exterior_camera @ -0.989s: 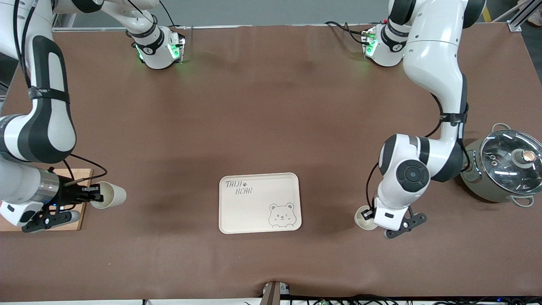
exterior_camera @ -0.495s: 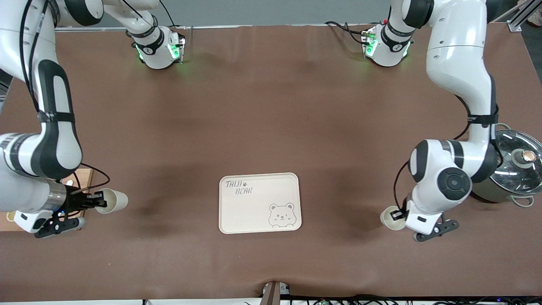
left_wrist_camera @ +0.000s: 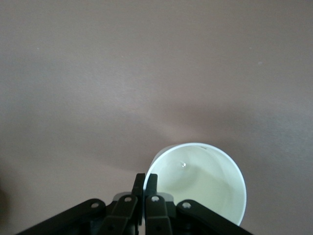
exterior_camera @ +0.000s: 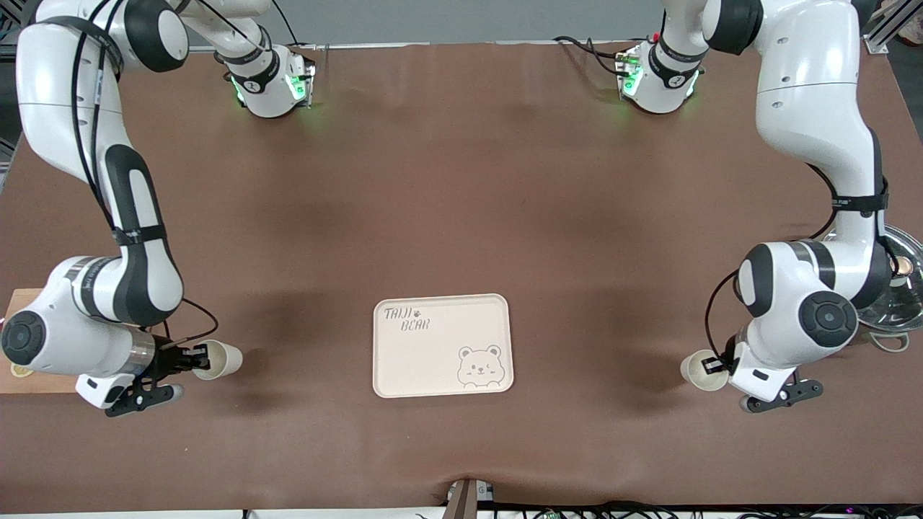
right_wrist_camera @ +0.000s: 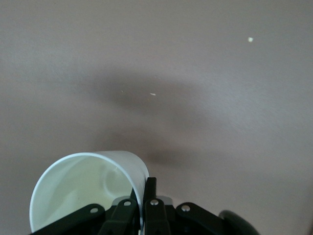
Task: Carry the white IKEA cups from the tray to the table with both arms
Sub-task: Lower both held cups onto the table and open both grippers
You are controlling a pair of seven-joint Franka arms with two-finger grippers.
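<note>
Two cups look light and stiff; each is pinched at its rim wall. The left gripper (exterior_camera: 710,365) clamps its fingers on one cup (exterior_camera: 698,370), the right gripper (exterior_camera: 193,360) on the other cup (exterior_camera: 218,360), both over the counter (exterior_camera: 447,202)

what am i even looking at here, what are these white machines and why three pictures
These are two robot arms fixed to a brown table. The wide picture comes from a high camera facing them; the two close-ups come from cameras on the arms' wrists.

The left gripper is shut on the rim of a white cup, seen up close in the left wrist view, near a lidded pot.

The right gripper is shut on the other cup, near a wooden board.

Between them lies an empty cream tray with a bear drawing.
</note>
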